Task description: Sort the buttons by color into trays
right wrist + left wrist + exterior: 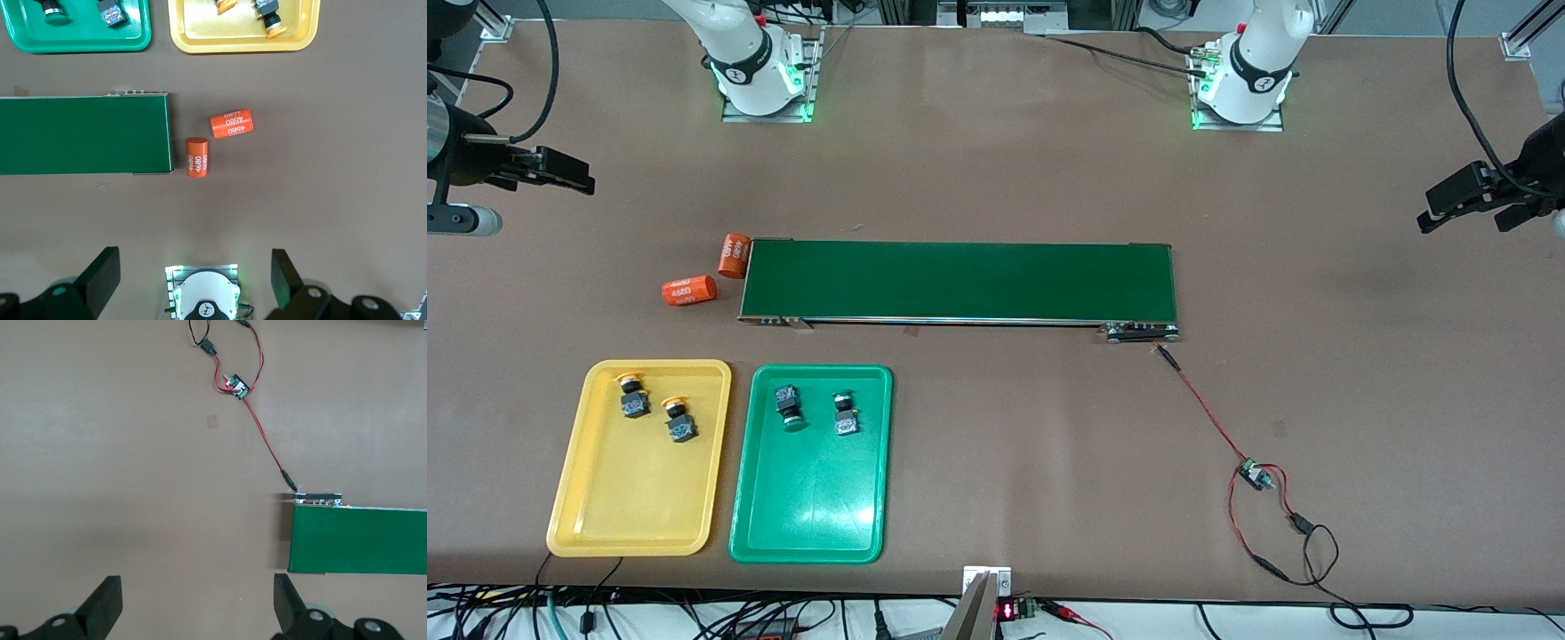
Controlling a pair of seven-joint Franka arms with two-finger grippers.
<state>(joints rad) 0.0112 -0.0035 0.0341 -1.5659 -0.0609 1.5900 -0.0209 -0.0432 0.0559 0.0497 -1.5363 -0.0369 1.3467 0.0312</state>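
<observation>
Two orange cylinders (710,274) lie by the conveyor belt (959,283); both arms wait aside, jaws apart.

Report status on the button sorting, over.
Left gripper and right gripper open, empty, waiting. Yellow buttons in yellow tray, green buttons in green tray. Nothing obstructing.

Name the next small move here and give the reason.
Probably none beyond holding both arms parked: both yellow buttons lie in the yellow tray, both green buttons in the green tray. Left tool and right tool wait open, empty.
</observation>
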